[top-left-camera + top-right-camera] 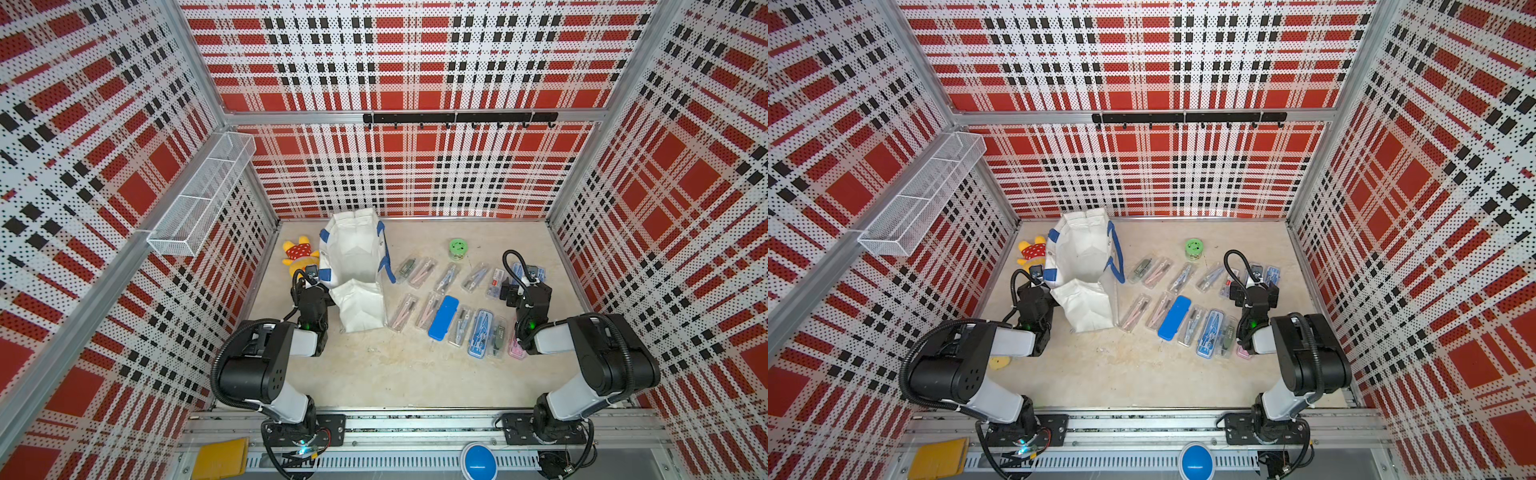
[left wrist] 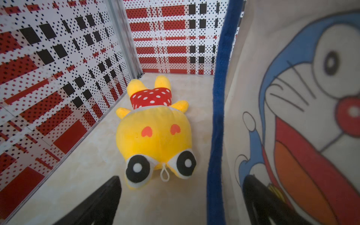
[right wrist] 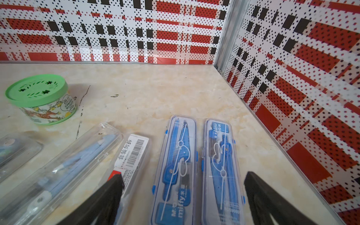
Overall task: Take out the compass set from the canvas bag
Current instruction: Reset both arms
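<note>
One bag (image 1: 355,249) stands at 11 o'clock on the tabletop (image 1: 395,374) with its mouth up and white lining showing. Whether a set lies inside cannot be told. In the left wrist view its cat print (image 2: 303,101) faces the left arm.

Fourteen compass sets (image 1: 446,277), as far as they can be counted, lie flat outside the bag. They form two rough rows running from the bag's 3 o'clock side toward the 3 o'clock wall, seven far and seven near. Thirteen are in clear cases and one is in a solid blue case (image 1: 442,318). The right arm covers parts of a few.

One yellow toy (image 1: 297,253) in a red dotted dress lies at the bag's 9 o'clock. One green tin (image 1: 458,248) stands at 1 o'clock.

The left fingers (image 2: 97,206) are spread and hold nothing. They sit between toy and bag, one finger close against the print; contact cannot be told. The right fingers (image 3: 261,194) are spread and empty above two blue sets at 3 o'clock.

The tabletop is beige and marbled, with dark scuffs. Perforated walls (image 1: 415,62) in red, white and black plaid on aluminium framing close it in at 9, 12 and 3 o'clock. One wire basket (image 1: 203,195) hangs on the 9 o'clock wall. One black hook rail (image 1: 457,117) hangs on the 12 o'clock wall.
</note>
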`<action>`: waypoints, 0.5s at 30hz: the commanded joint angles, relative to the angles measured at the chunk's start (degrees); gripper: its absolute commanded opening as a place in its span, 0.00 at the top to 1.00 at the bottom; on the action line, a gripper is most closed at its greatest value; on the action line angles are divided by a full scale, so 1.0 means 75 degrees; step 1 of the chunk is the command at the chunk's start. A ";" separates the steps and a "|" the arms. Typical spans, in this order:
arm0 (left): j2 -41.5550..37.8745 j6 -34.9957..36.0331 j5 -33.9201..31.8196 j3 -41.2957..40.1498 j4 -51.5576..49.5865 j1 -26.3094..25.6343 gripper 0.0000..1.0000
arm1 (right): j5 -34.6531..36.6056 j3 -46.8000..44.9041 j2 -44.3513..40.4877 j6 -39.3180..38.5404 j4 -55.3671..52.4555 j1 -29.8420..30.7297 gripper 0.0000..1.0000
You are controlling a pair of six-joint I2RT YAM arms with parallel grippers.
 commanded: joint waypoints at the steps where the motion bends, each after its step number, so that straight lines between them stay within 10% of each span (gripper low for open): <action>1: 0.0050 0.0026 -0.0004 0.0076 0.0225 -0.0023 0.00 | -0.0060 0.0042 -0.0041 0.0003 0.0385 0.0008 0.00; 15: 0.0071 0.0043 -0.0021 0.0128 0.0155 -0.0020 0.00 | -0.0624 0.0251 -0.0021 0.0176 -0.0089 -0.0273 0.00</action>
